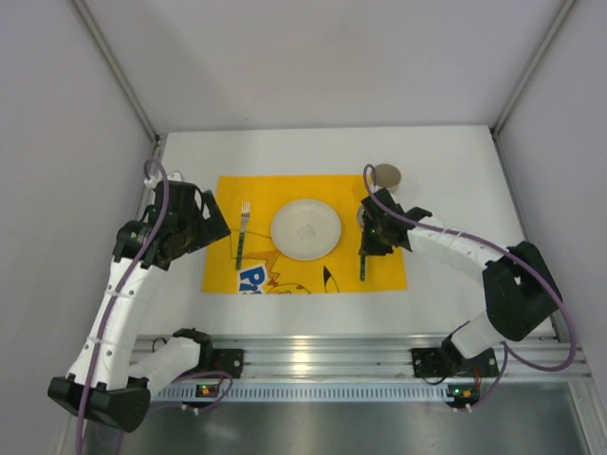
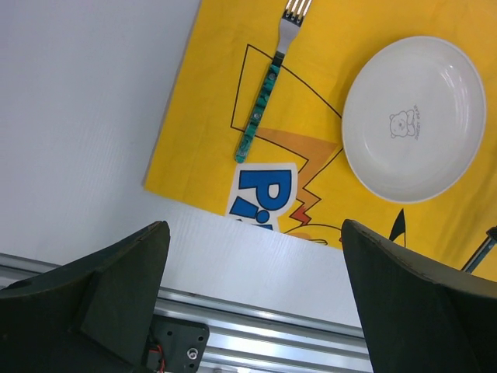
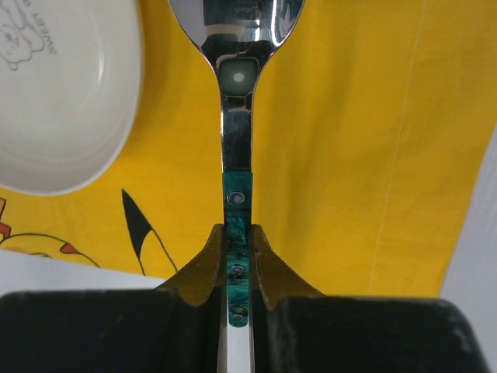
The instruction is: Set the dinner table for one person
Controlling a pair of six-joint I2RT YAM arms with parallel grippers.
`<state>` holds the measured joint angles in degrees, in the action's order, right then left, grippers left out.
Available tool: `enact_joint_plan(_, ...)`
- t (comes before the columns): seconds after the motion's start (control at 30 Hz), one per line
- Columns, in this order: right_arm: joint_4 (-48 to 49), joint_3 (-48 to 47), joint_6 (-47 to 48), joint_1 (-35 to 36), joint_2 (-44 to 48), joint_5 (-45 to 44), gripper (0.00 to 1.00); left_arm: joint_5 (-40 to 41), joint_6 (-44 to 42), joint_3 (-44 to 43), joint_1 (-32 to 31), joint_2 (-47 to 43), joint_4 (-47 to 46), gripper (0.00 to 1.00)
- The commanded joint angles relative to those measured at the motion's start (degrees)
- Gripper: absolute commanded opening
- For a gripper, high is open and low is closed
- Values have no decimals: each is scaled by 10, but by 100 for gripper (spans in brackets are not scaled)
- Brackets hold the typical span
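Looks like we're on the spoon step: the right gripper (image 3: 237,264) is clenched on the green handle of the spoon (image 3: 235,155), just right of the plate (image 1: 305,229) on the yellow cloth (image 1: 384,273) mid-frame on the white dinner table (image 1: 455,171). The fork (image 1: 243,232) already lies left of the plate. The left gripper (image 2: 255,229) hangs wide open and empty above the cloth's left edge. Next it needs to let go with the spoon lying flat, though I can't tell if it's touching down yet.
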<state>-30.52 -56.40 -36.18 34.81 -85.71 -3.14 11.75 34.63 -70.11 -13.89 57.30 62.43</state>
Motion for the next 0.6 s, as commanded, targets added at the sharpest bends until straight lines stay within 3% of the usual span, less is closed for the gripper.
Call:
enact_joint_plan(0.0,65,-1,-42,15,-19,-51,0,11,6,-3,-2,-11,23,97)
enact_joint_plan(0.4,74,-40,-21,26,-96,-75,2,7,-6,-8,-2,-12,32,97)
enact_joint_plan(0.5,68,-52,-9,35,-100,-88,8,1,-10,-6,-1,-10,27,97)
enact_joint_plan(0.57,62,-61,4,44,-99,-97,28,-1,-14,-6,-2,-7,23,98)
